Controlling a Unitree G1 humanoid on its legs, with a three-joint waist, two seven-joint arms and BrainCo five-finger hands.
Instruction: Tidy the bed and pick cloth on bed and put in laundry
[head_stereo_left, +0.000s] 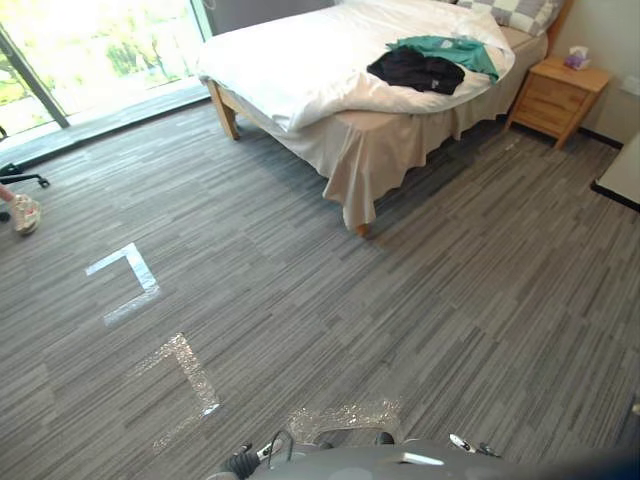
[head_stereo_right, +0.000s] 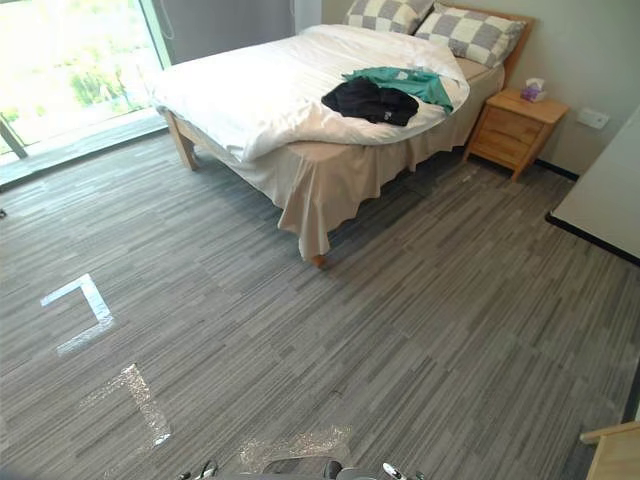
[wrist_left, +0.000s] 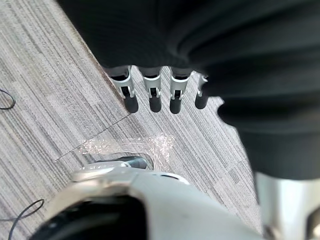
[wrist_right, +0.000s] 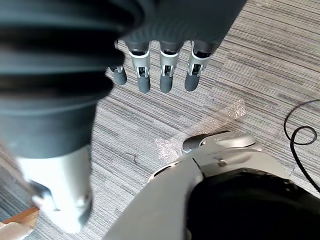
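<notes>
Bed (head_stereo_right: 230, 95): it stands well ahead of you across the carpet, with its foot corner nearest you and its headboard end at the far right. White duvet (head_stereo_right: 250, 105): it covers most of the mattress. Its near edge is rumpled over a beige sheet (head_stereo_right: 320, 190), which hangs almost to the floor at the near corner. One wooden leg (head_stereo_right: 318, 261) shows beneath that corner.

Black cloth (head_stereo_right: 368, 101): it lies bunched on the duvet, close to the bed's right-hand edge.

Green cloth (head_stereo_right: 408, 80): it touches the black cloth on the far side and spreads toward the pillows.

Checked pillows (head_stereo_right: 470, 35): you see two, side by side against the headboard.

Nightstand (head_stereo_right: 512, 128): wooden, just beside the head end on your right, with a small tissue box (head_stereo_right: 533, 91) on top.

Floor (head_stereo_right: 420, 330): grey striped carpet lies open between you and the bed. Angled tape marks (head_stereo_right: 85, 305) lie on your left.

White surface (head_stereo_right: 605, 200): it has a dark edge and comes in from your right. A wooden corner (head_stereo_right: 612, 452) sits at the lower right.

Glass door (head_stereo_right: 70, 70): on your left, beyond the bed's foot.

Shoe (head_stereo_left: 24, 213): a person's, at the far left edge, near a chair base (head_stereo_left: 25, 178).

Left hand (wrist_left: 152, 95): its fingers are straight and it hangs empty above the carpet.

Right hand (wrist_right: 166, 75): its fingers are straight and it is also empty above the carpet.
</notes>
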